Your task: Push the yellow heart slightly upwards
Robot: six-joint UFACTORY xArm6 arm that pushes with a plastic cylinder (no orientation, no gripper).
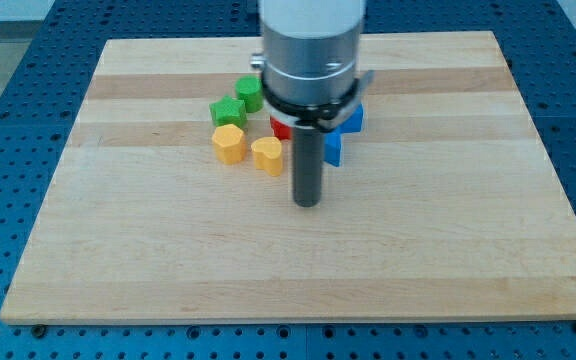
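Note:
The yellow heart (266, 155) lies on the wooden board (168, 250) just left of centre. My tip (308, 204) rests on the board below and to the right of the heart, a short gap apart from it. A yellow hexagon-like block (229, 143) sits to the heart's left, close beside it.
Two green blocks (227, 110) (249, 92) lie above the yellow ones. A red block (280, 127) shows partly behind the rod. Two blue blocks (333, 147) (353, 118) sit to the rod's right. The arm's grey body (311, 50) hides the area above them.

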